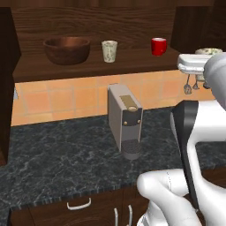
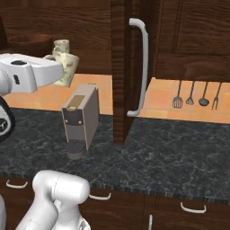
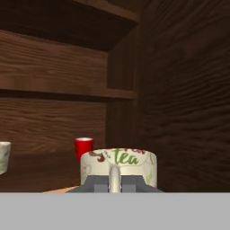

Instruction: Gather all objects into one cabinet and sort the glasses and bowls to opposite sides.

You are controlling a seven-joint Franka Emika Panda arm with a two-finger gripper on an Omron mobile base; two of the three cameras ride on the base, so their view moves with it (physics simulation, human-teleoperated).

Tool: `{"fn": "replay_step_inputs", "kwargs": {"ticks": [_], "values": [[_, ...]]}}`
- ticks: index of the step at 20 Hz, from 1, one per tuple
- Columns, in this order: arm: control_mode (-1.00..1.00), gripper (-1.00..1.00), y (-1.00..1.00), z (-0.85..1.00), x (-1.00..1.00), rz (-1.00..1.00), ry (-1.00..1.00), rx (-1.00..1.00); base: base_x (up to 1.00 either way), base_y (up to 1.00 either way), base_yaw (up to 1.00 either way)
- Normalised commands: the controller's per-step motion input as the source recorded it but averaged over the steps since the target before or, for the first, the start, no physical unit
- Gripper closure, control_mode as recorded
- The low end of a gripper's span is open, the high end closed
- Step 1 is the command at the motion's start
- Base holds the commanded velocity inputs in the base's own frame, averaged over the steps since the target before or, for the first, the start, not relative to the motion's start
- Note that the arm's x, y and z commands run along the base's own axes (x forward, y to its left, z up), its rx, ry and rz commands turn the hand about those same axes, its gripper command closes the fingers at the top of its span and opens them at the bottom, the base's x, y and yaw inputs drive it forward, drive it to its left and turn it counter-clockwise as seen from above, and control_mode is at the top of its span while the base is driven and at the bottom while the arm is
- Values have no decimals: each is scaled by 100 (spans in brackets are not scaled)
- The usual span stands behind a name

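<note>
A: Where's the gripper (image 3: pixel 115 182)?
B: Bottom centre of hand view, jaws pinched tight on the handle of a cream mug (image 3: pixel 119 167) w/ "tea" printed on it. Fingers (image 3: pixel 115 179) sit either side of the handle, mug upright.

A: Same mug in the base cams?
B: Left base view: its rim pokes up at the right edge, upper third, just behind the white hand (image 1: pixel 194 64). Right base view: cream mottled mug (image 2: pixel 66 68) at upper left, partly behind the white hand.

A: Cabinet (image 1: pixel 92 65) contents?
B: Left base view, upper half. Wooden bowl (image 1: pixel 67 49) at upper left of the shelf, a tumbler (image 1: pixel 109 50) just right of it, apart, not touching. Red mug (image 1: pixel 159 46) further right, well apart from both. All upright.

A: Hand view agree?
B: Red mug (image 3: pixel 83 148) sits behind the held mug, left of centre; the tumbler cut off at left edge, lower half. Dark cabinet wall fills the right side.

A: Counter?
B: Grey coffee machine (image 1: pixel 126 119) mid-frame on the dark marble counter (image 1: pixel 53 159). Right base view: open cabinet door (image 2: pixel 130 67) w/ a pale handle at centre, utensils (image 2: pixel 196 96) hanging on the tiles at right.
</note>
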Motion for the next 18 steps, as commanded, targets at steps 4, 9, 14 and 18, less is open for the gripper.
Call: {"fn": "replay_step_inputs", "kwargs": {"ticks": [4, 9, 14, 18], "values": [[-100, 100, 0, 29, 24, 0, 0, -2, 0, 0, 0], [-100, 100, -1, 43, 30, -1, 16, 0, 0, 0, 0], [-100, 100, -14, 10, 61, 0, 27, 0, 0, 0, 0], [-100, 100, -30, -8, 30, 0, 6, 0, 0, 0, 0]]}}
